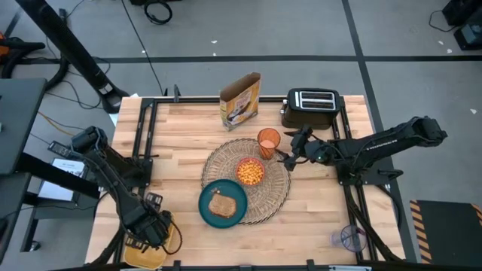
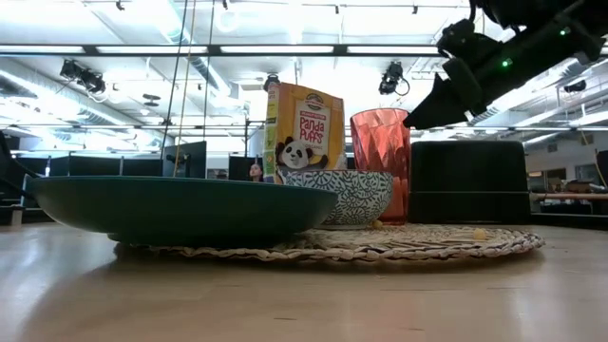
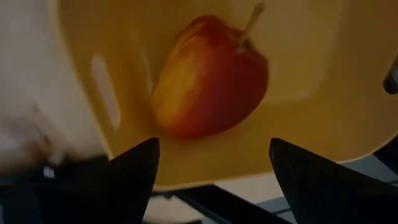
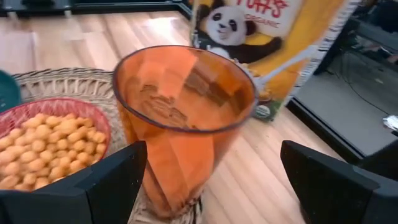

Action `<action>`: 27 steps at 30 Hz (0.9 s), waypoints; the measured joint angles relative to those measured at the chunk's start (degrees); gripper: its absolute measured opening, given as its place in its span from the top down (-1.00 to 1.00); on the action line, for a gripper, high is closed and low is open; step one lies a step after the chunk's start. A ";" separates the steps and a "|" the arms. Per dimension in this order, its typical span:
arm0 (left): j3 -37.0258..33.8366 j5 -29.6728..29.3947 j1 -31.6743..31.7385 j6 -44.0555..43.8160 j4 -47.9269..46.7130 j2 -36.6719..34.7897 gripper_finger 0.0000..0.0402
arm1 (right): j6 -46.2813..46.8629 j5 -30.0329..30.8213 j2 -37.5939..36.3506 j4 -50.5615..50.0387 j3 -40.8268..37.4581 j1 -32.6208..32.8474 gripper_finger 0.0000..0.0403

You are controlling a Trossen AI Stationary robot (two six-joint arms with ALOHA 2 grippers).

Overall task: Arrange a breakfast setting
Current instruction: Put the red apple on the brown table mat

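Observation:
A round woven placemat (image 1: 275, 197) lies at the table's middle. On it rest a teal plate (image 1: 207, 211) bearing a brown toast slice (image 1: 223, 205), a pink bowl (image 1: 251, 172) of cereal puffs, and an orange translucent cup (image 4: 186, 118), upright at the mat's far edge. My right gripper (image 4: 213, 149) is open, level with the cup, with a finger on either side and a gap showing. My left gripper (image 3: 214, 146) is open above a red apple (image 3: 208, 74), which lies in a yellow tray (image 3: 311, 74) at the near left corner. The spoon is out of view.
A Panda Puffs cereal box (image 1: 241, 100) and a black toaster (image 1: 311, 108) stand at the far edge behind the mat. Black frame rails (image 1: 147, 128) run along both table sides. A clear cup (image 1: 350, 239) sits just inside the near right corner.

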 joint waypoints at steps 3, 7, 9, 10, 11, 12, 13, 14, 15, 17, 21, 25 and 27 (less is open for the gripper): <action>0.00 -2.38 0.00 3.61 2.30 0.02 -0.56 | 1.14 0.22 0.00 -0.01 0.00 -0.97 -0.88; 0.00 -8.65 0.02 3.29 2.87 0.02 -0.56 | 3.64 0.22 0.00 0.00 0.00 -1.96 -0.88; 0.00 -11.22 0.02 2.87 2.77 -0.05 -0.56 | 4.45 0.24 0.00 -0.02 0.00 -2.31 -0.88; 0.00 -12.35 -0.01 2.68 2.79 -0.22 -0.56 | 4.72 0.25 0.00 -0.06 0.01 -2.48 -0.88; 0.00 -12.85 -0.04 2.72 2.86 -0.41 -0.56 | 4.95 0.28 0.00 -0.13 0.02 -2.62 -0.88; 0.00 -12.89 -0.04 3.05 2.94 -0.42 -0.56 | 5.16 0.34 -0.02 -0.23 0.02 -2.74 -0.88; 0.00 -12.87 -0.06 4.02 3.13 -0.42 -0.56 | 5.40 0.39 -0.02 -0.37 0.02 -2.84 -0.88; 0.00 -12.53 -0.33 5.28 3.63 -0.42 -0.56 | 5.61 0.41 -0.02 -0.59 0.02 -2.92 -0.88; 0.00 -11.83 -0.54 6.82 4.12 -0.42 -0.56 | 5.93 0.39 -0.02 -0.76 0.04 -3.00 -0.88; 0.00 -9.95 -0.79 8.57 4.98 -0.42 -0.57 | 6.43 0.44 -0.02 -1.22 0.04 -3.06 -0.88; 0.00 -9.45 -0.89 5.32 5.94 -0.42 -0.57 | 6.55 0.47 -0.02 -1.26 0.04 -3.12 -0.87; 0.00 -9.47 -2.82 4.43 6.39 -0.17 -0.57 | 6.55 0.66 -0.02 -1.22 0.04 -3.17 -0.87; 0.00 -9.33 -4.08 5.70 6.86 0.25 -0.57 | 6.72 0.66 -0.02 -1.15 0.04 -3.43 -0.87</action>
